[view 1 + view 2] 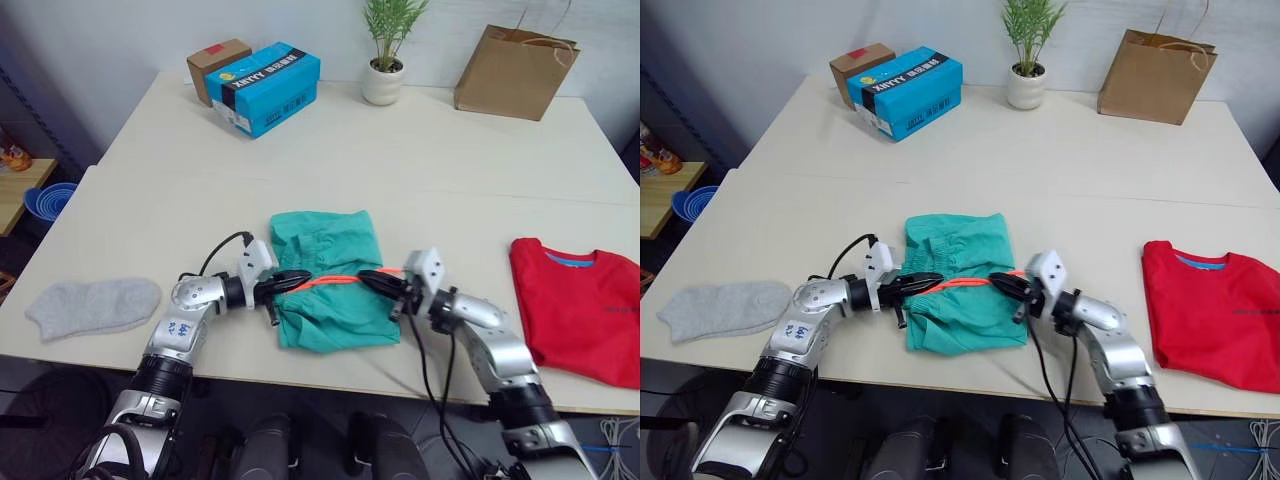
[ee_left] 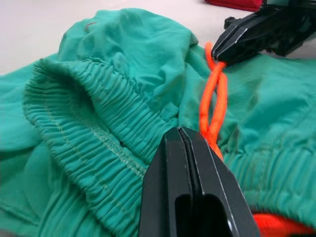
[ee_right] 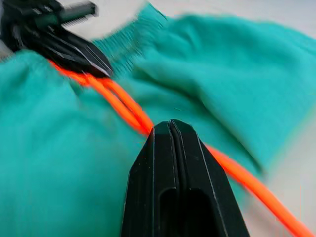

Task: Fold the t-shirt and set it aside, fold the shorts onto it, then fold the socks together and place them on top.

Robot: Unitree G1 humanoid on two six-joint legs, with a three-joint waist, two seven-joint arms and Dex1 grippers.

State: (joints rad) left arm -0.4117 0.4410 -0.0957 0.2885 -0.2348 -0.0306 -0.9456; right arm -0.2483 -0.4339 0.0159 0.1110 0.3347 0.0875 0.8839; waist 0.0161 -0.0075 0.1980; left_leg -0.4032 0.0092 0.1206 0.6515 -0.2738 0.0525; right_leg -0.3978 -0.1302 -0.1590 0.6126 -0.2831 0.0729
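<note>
The teal-green shorts (image 1: 328, 275) lie roughly folded in the middle of the table near its front edge. Their neon orange drawstring (image 1: 335, 281) is stretched taut between my two grippers. My left gripper (image 1: 300, 281) is shut at the gathered waistband (image 2: 98, 128) on the left end of the cord. My right gripper (image 1: 372, 277) is shut on the cord's right end (image 3: 123, 106). The red t-shirt (image 1: 585, 310) lies folded at the table's right end. The grey socks (image 1: 95, 305) lie flat at the left end.
At the back of the table stand a blue box (image 1: 265, 85), a brown carton (image 1: 215, 65), a potted plant (image 1: 385, 60) and a paper bag (image 1: 515, 70). A blue bowl (image 1: 48, 200) sits on a low side table to the left.
</note>
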